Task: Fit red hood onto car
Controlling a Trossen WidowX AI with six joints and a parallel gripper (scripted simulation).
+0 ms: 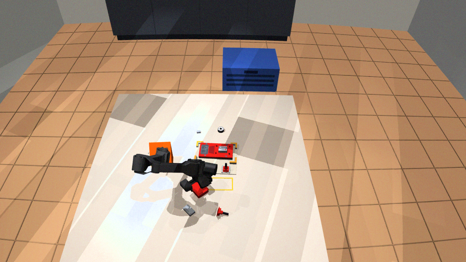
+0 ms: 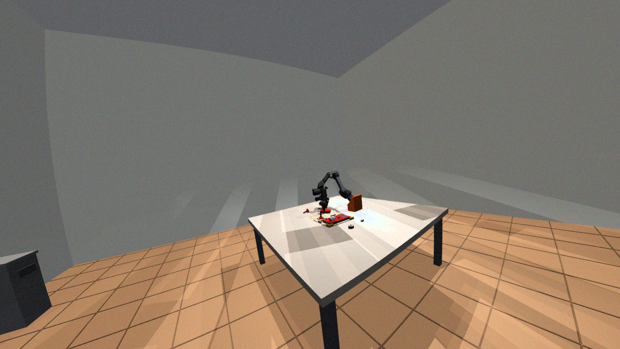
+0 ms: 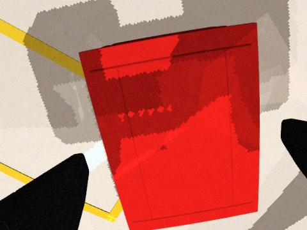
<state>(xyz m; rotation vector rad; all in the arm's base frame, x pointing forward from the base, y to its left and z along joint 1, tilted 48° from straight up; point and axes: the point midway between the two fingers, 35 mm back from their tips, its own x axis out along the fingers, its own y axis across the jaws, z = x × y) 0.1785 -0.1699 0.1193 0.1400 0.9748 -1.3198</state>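
The red hood (image 1: 200, 190) (image 2: 325, 211) (image 3: 185, 128) lies roof up on the table, turned at an angle, with one end by the yellow outlined rectangle (image 1: 232, 183) (image 3: 38, 48). My gripper (image 1: 195, 184) (image 3: 184, 147) is open and empty, pointing down over the hood. In the wrist view one finger is on each side of the hood, with a gap on both sides; how far the tips are above the table is unclear. The red chassis (image 1: 211, 155) sits in the jig with yellow corners (image 1: 233, 160), the engine block (image 1: 222, 149) on its deck. The pegs are too small to make out clearly; the hood's corner holes are not visible.
A red part with a black stalk (image 1: 225, 168) stands between chassis and rectangle. A grey plate (image 1: 189, 210) and another red part with a black pin (image 1: 220, 211) lie in front. A wheel (image 1: 220, 129) and a small block (image 1: 198, 131) lie behind. An orange block (image 1: 159, 145) (image 2: 355, 202) stands by the arm's base.
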